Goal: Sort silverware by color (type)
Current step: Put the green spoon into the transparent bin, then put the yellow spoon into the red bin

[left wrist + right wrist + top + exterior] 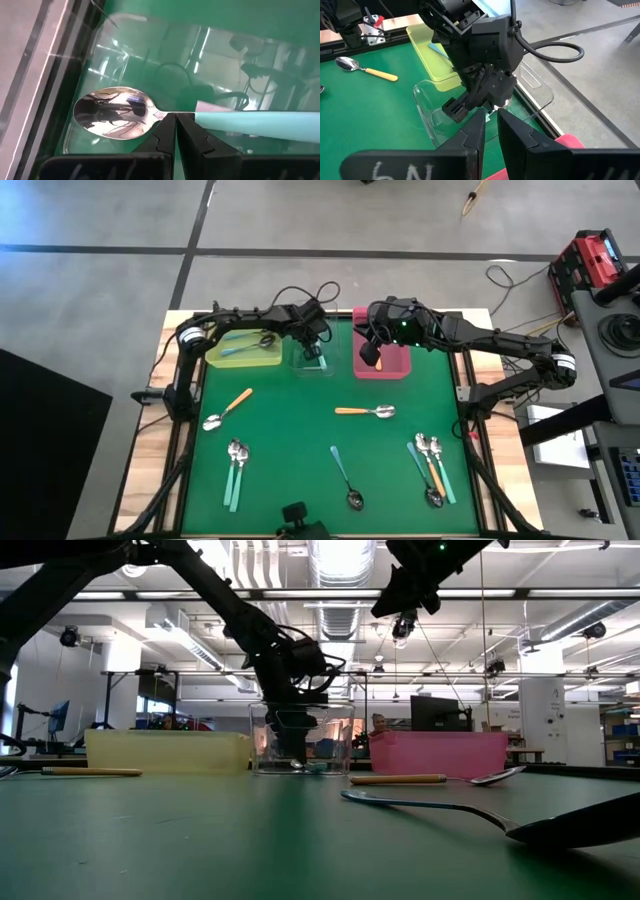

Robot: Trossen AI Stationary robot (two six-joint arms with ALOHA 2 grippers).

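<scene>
Ease closed left gripper (pixel 176 131), pinching teal spoon (pixel 200 118), low into clear bin (pixel 312 360) before releasing; right gripper (pixel 491 131) seemingly empty, near-shut.

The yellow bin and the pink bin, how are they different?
The yellow bin sits at the left of the row; the pink bin sits at the right. The yellow bin holds a teal-handled spoon; the pink bin's inside is partly hidden under the right gripper. Both are rectangular bins flanking the clear bin.
</scene>
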